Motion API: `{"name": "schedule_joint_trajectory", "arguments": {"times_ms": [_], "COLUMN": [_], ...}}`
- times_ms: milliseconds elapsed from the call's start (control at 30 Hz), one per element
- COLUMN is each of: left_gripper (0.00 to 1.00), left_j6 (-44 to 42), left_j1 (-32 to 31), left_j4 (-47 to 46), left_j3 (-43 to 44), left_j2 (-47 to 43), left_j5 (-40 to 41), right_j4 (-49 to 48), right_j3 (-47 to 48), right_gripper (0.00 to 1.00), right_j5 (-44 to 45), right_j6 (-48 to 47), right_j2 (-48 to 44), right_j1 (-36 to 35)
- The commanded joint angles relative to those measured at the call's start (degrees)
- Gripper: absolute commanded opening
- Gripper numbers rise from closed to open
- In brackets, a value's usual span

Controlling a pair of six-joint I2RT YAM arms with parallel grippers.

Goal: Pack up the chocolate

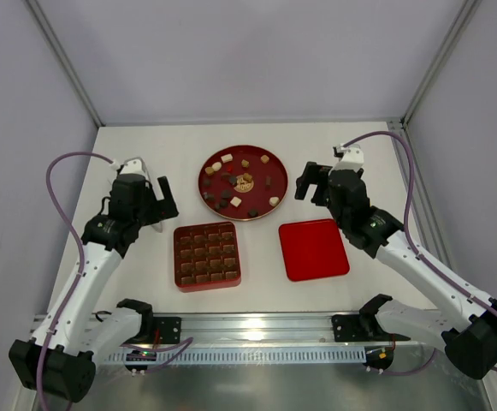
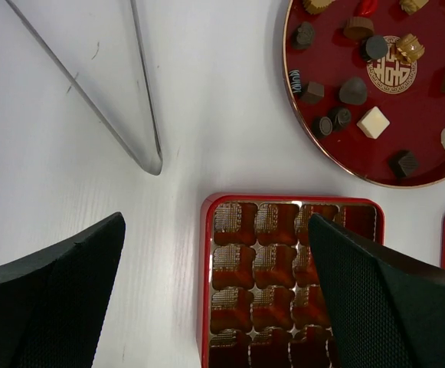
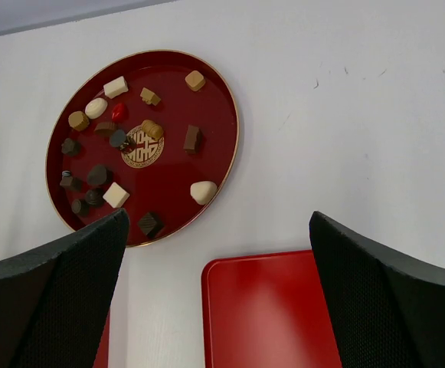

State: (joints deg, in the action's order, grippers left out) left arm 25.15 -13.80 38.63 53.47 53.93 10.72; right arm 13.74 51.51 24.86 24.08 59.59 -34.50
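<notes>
Packing has yet to begin. My left gripper [image 1: 157,202] hangs spread and empty beside the square red gridded plastic tray [image 1: 207,257], whose cells look unfilled. My right gripper [image 1: 310,181], equally agape, hovers near the flat red square lid [image 1: 313,248]. The brown, tan and cream chocolate pieces [image 2: 373,122] all sit on the round dark-red gold-rimmed plate [image 3: 211,107]. Next, I judge, my left arm must reach for the metal tongs on the table.

Round red plate [image 2: 333,61] — gold circular emblem [image 2: 391,73] at ctr, stylised char-like sign, not legible as words. Dark chocolate piece [image 2: 296,80] by rim — pale lettering, too small to read.
</notes>
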Motion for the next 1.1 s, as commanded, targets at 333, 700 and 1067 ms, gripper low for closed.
{"name": "schedule_joint_trajectory", "arguments": {"times_ms": [333,700,1067], "left_gripper": [1.0,1.0,1.0], "left_j6": [4.4,10.1,8.6], "left_j1": [0.0,7.0,12.3], "left_j4": [1.2,-0.7,-9.0], "left_j3": [5.0,11.7,16.7], "left_j2": [3.3,26.0,46.3], "left_j5": [9.5,15.7,9.2], "right_j4": [-1.9,-1.3,-0.4], "right_j3": [0.6,0.5,0.4], "right_gripper": [1.0,1.0,1.0], "right_j5": [-0.4,-4.2,-7.4], "right_j6": [-2.2,-2.1,-2.4], "right_j2": [-1.4,-1.1,-1.9], "right_j1": [-0.1,0.0,0.0]}}
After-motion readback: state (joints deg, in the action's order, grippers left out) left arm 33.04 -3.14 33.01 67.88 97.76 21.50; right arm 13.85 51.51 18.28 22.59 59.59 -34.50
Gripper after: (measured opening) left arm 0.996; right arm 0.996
